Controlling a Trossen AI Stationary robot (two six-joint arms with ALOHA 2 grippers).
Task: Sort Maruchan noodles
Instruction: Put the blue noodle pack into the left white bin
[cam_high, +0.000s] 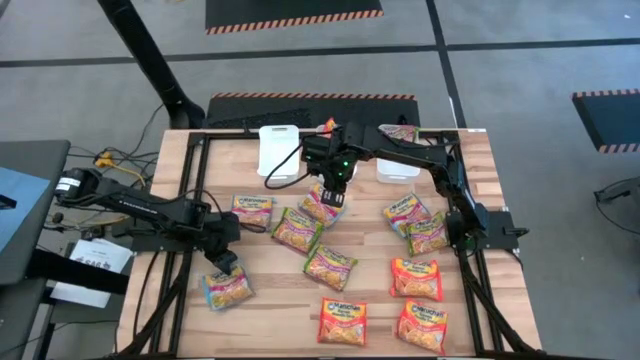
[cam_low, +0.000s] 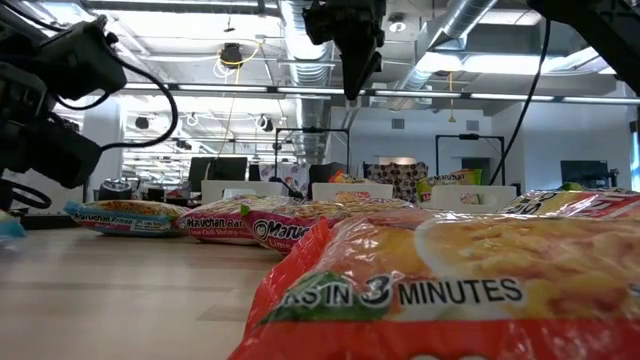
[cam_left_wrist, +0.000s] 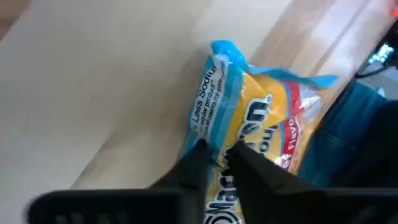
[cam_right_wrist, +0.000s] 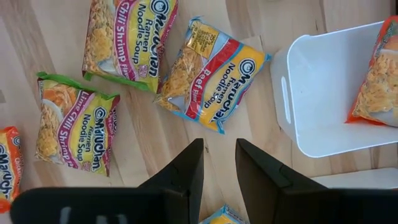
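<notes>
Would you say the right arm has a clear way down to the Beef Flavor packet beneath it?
Probably yes: the right pincer hangs open above the Beef Flavor packet, with nothing between them.

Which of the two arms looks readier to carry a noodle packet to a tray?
Left. Its left gripper is pinched on the blue-edged packet, while the right gripper hangs empty above the table.

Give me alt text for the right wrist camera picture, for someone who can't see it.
The right claw, its fingers apart and empty, hangs over a wooden table strewn with Maruchan noodle packets: a blue-edged beef packet nearest, two green-edged lime chili shrimp packets beyond. Beside them stands a white tray holding one orange packet.
</notes>
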